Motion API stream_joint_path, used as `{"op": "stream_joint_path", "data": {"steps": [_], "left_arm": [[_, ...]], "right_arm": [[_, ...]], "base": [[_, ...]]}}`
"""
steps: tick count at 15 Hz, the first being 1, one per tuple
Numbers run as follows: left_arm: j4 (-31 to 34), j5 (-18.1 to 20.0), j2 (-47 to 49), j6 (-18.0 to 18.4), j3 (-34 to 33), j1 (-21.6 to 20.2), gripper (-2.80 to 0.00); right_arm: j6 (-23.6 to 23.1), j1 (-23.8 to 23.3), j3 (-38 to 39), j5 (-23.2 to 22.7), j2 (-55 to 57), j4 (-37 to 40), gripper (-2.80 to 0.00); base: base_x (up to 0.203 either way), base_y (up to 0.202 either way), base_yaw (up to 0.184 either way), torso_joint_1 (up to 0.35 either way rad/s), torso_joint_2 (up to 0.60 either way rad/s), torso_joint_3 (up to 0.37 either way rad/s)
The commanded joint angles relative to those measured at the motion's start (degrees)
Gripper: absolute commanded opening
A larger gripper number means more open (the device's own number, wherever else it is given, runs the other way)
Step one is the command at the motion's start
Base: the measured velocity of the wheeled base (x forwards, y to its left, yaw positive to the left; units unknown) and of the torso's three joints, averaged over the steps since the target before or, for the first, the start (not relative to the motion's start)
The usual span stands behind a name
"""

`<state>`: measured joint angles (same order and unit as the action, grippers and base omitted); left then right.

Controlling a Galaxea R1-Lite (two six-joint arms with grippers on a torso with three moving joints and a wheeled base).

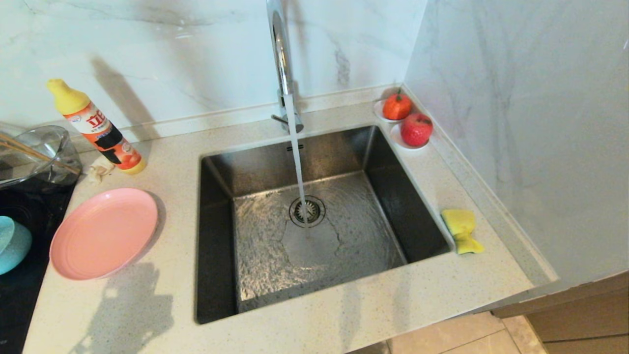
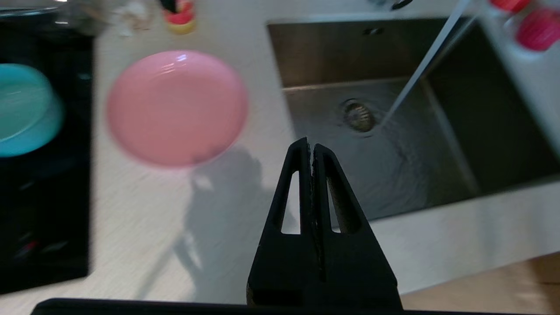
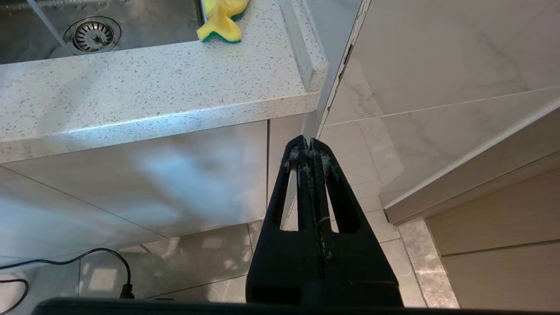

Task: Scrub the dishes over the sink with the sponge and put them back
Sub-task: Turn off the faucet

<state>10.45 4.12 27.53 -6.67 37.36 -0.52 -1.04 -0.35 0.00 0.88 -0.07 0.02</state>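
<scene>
Dishes: pink plate [image 1: 103,233] flat on the speckled counter [image 1: 314,319] left of the sink [image 1: 319,216], its rim near the basin's left edge but apart from it; teal bowl [image 1: 12,246] further left on the black hob [image 1: 19,295], cut off by the head view's edge.

Sponge [image 1: 462,230]: yellow, pinched at the middle, on the counter strip right of the basin, just beside the rim. Its green underside shows in the right wrist view only.

Sink: water runs from the chrome tap [image 1: 281,59] onto the drain strainer [image 1: 307,211].

Left gripper [image 2: 311,148]: fingers clenched together, empty, above the counter's front strip between plate and basin. Seen in its own wrist view only; the head view shows just a shadow there.

Right gripper [image 3: 309,144]: fingers pressed together, empty, parked above counter level before the cabinet front, over floor tiles.

Back edge: detergent bottle [image 1: 96,129], glass bowl [image 1: 34,152] at the left; two red fruits [image 1: 408,120] in the right corner by the wall.
</scene>
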Motion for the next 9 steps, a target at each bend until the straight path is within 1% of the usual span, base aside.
{"op": "stream_joint_path", "data": {"steps": [1, 3, 5, 7, 9], "left_arm": [[0.41, 2.82, 24.05, -4.74, 12.8, 0.05, -2.8], [0.41, 7.95, 38.06, -9.97, 23.67, 0.96, -2.8], [0.27, 11.51, 51.05, -16.53, 35.1, 3.19, -2.8], [0.19, 13.62, 61.76, -22.54, 44.8, 5.56, -2.8], [0.13, 15.1, 70.32, -28.55, 52.61, 8.2, -2.8]], "right_arm": [[-0.02, 0.0, 0.0, 0.0, 0.16, -0.02, -2.8], [-0.02, 0.0, 0.08, 0.0, 0.16, -0.02, -2.8], [-0.02, 0.0, 0.04, 0.0, 0.16, -0.02, -2.8], [-0.02, 0.0, 0.0, 0.0, 0.16, -0.02, -2.8], [-0.02, 0.0, 0.0, 0.0, 0.16, -0.02, -2.8]], "base": [[0.0, 0.0, 0.0, 0.0, 0.0, 0.0], [0.0, 0.0, 0.0, 0.0, 0.0, 0.0], [0.0, 0.0, 0.0, 0.0, 0.0, 0.0], [0.0, 0.0, 0.0, 0.0, 0.0, 0.0], [0.0, 0.0, 0.0, 0.0, 0.0, 0.0]]}}
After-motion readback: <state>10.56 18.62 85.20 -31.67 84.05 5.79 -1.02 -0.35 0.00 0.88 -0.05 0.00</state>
